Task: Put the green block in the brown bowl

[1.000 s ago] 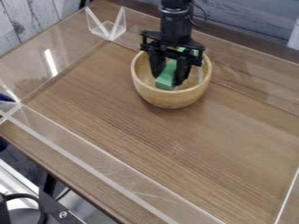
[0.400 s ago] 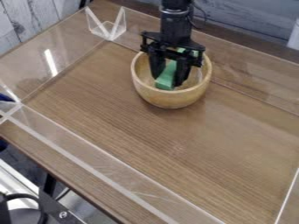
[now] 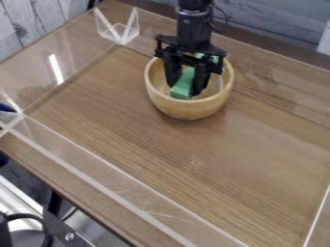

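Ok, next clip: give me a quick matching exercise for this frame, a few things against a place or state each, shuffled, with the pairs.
Things:
1. green block
2. brown bowl
3. gripper
4. clear plastic piece

Places or states:
A. at the far left corner of the table
B. pointing straight down into the bowl, shut on the block
C. standing tilted inside the bowl, between the fingers
D. resting on the wooden table top, far half

Pairs: 1-C, 2-D, 3-B, 4-A
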`<state>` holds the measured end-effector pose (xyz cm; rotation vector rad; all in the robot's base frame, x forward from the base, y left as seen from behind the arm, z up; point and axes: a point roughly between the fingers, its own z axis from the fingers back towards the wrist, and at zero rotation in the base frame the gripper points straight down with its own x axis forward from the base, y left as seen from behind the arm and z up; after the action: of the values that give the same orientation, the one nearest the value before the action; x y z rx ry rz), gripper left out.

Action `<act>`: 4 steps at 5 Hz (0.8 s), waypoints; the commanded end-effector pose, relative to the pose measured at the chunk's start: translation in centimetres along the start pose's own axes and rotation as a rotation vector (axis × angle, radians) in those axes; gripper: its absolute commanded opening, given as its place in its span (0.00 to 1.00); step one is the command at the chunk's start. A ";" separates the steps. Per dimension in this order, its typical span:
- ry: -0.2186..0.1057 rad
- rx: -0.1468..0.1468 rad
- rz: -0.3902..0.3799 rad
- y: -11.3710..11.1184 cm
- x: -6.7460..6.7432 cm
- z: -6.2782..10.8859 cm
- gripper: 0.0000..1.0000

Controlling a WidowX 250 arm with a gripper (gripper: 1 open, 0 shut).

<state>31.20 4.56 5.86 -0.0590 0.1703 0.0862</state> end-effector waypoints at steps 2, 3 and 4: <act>-0.056 0.005 0.009 0.4 0.9 1.8 0.00; -0.053 0.004 0.012 0.5 0.8 2.1 1.00; -0.072 -0.006 0.018 0.7 0.5 3.3 1.00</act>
<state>31.01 5.13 6.19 -0.0729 0.1973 0.1078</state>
